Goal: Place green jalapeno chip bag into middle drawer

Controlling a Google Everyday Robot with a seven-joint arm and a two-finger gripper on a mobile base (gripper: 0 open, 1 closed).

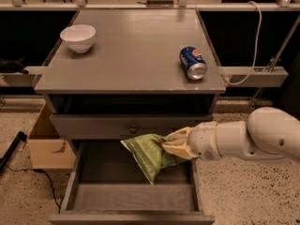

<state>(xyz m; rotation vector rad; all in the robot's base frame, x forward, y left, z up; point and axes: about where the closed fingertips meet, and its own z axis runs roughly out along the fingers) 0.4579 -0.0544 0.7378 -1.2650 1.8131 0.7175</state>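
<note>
Gripper: the gripper (168, 144) is in the lower centre of the frame, just below the closed drawer front, at the end of a white arm (248, 137) that reaches in from the right edge.
Claw state: clenched on the green jalapeno chip bag (146, 154), its tan fingers clamped on the bag's right side.
Bag: tilted, with its upper end toward the left and its lower corner pointing down (the print on it is too small to read). It sits over the open middle drawer, toward the back and right of centre. Whether the corner touches the drawer floor cannot be told.
Middle drawer: the middle drawer (126, 217) is pulled out at the bottom of the frame, a grey box with slanted side walls.
Drawer front: a flat grey drawer front (93, 124) with a small round knob lies shut just above.
Cabinet top: the cabinet top (131, 46) fills the upper middle of the frame.
Bowl: a white bowl (78, 36) stands at its upper left.
Can: a blue soda can (192, 63) lies on its side near the right edge.
Floor: a cardboard box (47, 142) sits at the left, beside the cabinet.
</note>
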